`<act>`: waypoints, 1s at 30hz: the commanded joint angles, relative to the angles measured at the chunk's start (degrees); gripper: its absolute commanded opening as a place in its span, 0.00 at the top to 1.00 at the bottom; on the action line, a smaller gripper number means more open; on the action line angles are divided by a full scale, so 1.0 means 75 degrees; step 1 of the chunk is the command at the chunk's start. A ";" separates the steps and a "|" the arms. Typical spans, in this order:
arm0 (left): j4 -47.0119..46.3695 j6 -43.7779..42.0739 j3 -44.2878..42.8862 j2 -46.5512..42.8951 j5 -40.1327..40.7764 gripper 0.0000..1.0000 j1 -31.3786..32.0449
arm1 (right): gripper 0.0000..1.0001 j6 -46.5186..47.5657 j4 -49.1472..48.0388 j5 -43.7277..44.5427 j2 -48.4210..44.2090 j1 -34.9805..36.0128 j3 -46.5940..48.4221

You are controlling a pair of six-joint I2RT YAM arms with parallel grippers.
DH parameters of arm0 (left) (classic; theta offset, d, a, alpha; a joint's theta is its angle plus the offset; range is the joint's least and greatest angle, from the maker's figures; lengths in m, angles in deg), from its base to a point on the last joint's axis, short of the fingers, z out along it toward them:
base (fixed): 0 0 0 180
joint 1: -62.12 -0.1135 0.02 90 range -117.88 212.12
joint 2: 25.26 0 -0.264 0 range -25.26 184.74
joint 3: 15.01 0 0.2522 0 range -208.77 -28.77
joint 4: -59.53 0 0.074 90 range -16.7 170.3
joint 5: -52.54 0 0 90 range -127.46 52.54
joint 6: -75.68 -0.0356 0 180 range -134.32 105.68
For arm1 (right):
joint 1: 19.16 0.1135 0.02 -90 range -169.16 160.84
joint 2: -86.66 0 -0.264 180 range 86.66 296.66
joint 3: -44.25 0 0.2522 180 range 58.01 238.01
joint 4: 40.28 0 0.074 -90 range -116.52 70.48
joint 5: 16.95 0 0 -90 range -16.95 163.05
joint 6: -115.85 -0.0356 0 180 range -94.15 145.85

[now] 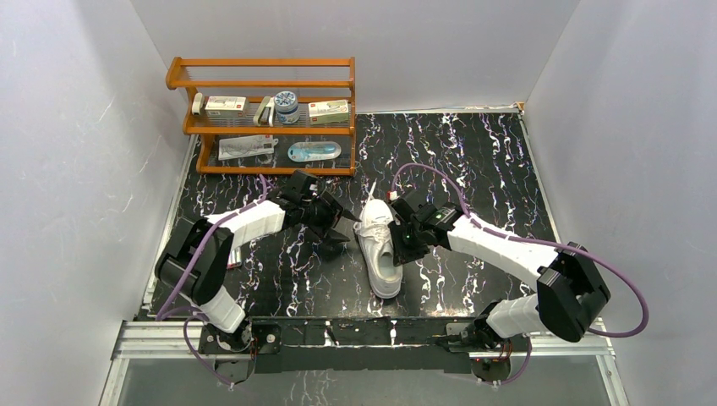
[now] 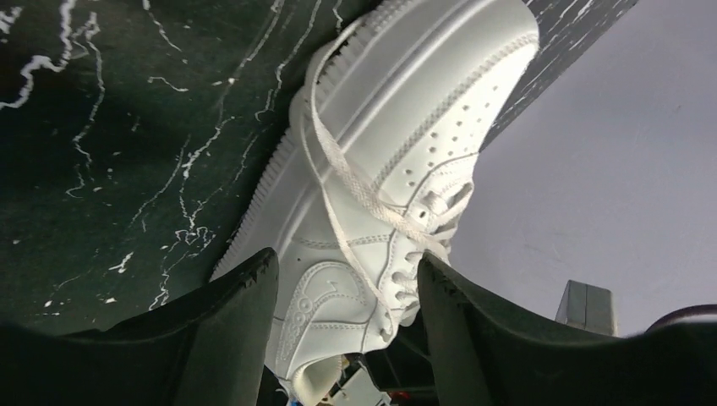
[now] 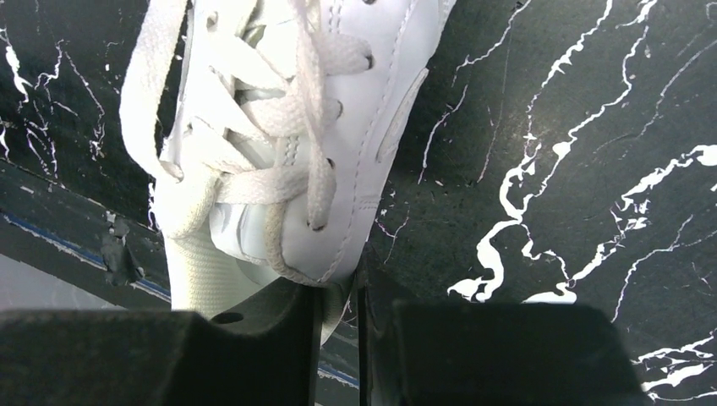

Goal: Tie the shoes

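Observation:
The white sneaker [image 1: 380, 251] lies on the black marbled table, heel toward the near edge and toe toward the back. Its white laces [image 3: 279, 110] are loose; one lace [image 2: 336, 161] trails along the shoe's side toward the toe. My left gripper [image 1: 341, 233] is open just left of the shoe, and in the left wrist view its fingers [image 2: 245, 296] frame the sneaker [image 2: 397, 127] without touching it. My right gripper [image 1: 399, 239] is at the shoe's right side, and in the right wrist view it [image 3: 338, 283] is shut on the collar edge of the sneaker [image 3: 372, 127].
A wooden two-tier shelf [image 1: 262, 85] with small boxes and packets stands at the back left. White walls close in the table [image 1: 482, 161] on three sides. A metal rail [image 1: 363, 331] runs along the near edge by the arm bases.

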 commanded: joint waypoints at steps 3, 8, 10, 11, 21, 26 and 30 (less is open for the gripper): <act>-0.0489 0.0162 -0.0066 0.0386 -0.0479 0.38 -0.0259 | 1.00 -0.0513 0.0716 0.0949 -0.0492 0.0068 0.0552; -0.0324 -0.0758 -0.0372 0.0401 -0.0405 0.29 -0.0259 | 1.00 -0.0219 0.1262 0.2043 -0.1430 0.0139 0.1011; -0.0421 -0.1006 -0.0415 0.0506 -0.0623 0.17 -0.0243 | 1.00 -0.0260 0.1500 0.2661 -0.1557 0.0136 0.1138; -0.0422 -0.1104 -0.0429 0.0548 -0.0676 0.16 -0.0228 | 1.00 -0.0262 0.1555 0.2915 -0.1541 0.0139 0.1149; -0.0493 -0.1494 -0.0773 0.0876 -0.1012 0.16 -0.0065 | 1.00 -0.0157 0.1071 0.2921 -0.1531 0.0128 0.0664; -0.0453 -0.1598 -0.0898 0.0890 -0.1117 0.16 -0.0068 | 0.82 -0.0704 0.0783 0.2009 -0.1556 0.0098 -0.0440; -0.0404 -0.1661 -0.0931 0.0923 -0.1160 0.16 -0.0062 | 0.45 -0.0854 0.0914 0.1895 -0.1456 -0.0079 -0.0534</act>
